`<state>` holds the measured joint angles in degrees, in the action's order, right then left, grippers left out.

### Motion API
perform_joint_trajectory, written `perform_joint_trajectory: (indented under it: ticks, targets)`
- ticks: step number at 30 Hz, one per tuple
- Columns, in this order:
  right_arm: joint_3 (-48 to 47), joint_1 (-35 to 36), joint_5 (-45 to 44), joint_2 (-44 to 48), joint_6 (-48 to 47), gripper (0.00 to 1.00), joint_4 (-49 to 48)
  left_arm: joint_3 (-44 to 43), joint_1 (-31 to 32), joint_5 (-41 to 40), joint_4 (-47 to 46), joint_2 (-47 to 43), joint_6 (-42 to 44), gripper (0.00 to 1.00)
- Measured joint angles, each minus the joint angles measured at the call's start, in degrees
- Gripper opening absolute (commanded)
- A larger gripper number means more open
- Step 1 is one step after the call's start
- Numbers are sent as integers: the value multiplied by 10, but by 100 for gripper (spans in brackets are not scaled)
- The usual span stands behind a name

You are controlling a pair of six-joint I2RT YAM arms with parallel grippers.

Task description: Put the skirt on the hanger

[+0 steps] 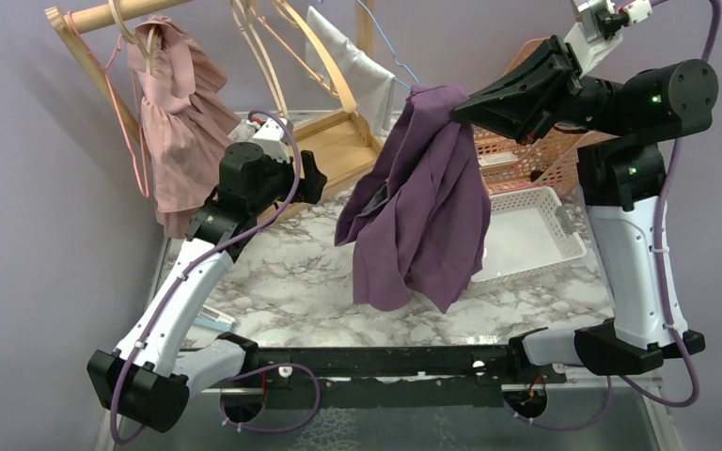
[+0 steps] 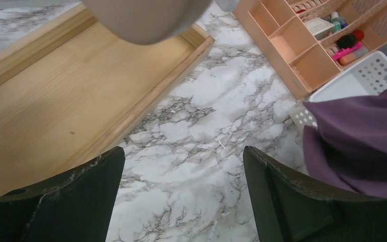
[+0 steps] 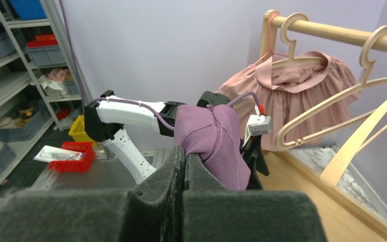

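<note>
The right gripper [image 1: 458, 106] is clamped shut on a bunched-up bit at the top of the purple skirt [image 1: 423, 207], holding it high over the middle of the worktop [image 1: 273, 282], toward the far edge. That makes sense to me. Lifted like that, the fabric drapes under its own weight instead of sitting in a heap. I can't really tell if the hem clears the marble or brushes it, since the top view is too flat for that.

The left gripper [image 2: 182, 156] has its jaws wide apart with nothing between them. It hovers by the far edge, just beside the wooden base [image 2: 55, 96] of the rack, with the skirt off to its right. My guess is it's open there so it can grab the other side of the waistband and the two arms can spread it.

Empty wooden hangers [image 3: 355, 146] hang on the rail [image 3: 332, 33] to the left of the skirt, next to a pink dress [image 1: 174, 122] that's already hung. So the skirt is up near hanger height, which is probably the point, but it isn't on one yet. A white basket [image 1: 536, 235] sits toward the right edge.
</note>
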<state>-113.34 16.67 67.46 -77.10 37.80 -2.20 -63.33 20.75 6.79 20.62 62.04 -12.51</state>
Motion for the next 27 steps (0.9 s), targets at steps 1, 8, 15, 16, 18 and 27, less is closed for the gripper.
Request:
perform_joint_trajectory:
  ticks: [1, 8, 15, 16, 18, 27]
  targets:
    - [5, 4, 1, -2, 3, 1, -9, 0, 0, -9, 2, -2, -2, 89]
    - [205, 23, -2, 9, -2, 1, -52, 1, 0, -57, 15, -24, -9, 87]
    - [526, 24, -83, 9, -69, 1, -20, 57, 0, -34, 17, -41, -34, 83]
    - [573, 24, -106, 9, -76, 1, -12, 70, 0, -23, 17, -41, -42, 82]
    - [632, 24, -150, 9, -81, 1, 3, 99, 0, 3, 19, -39, -58, 81]
    - [706, 24, -403, 10, -89, 35, 88, 189, 12, 100, -5, -1, -129, 81]
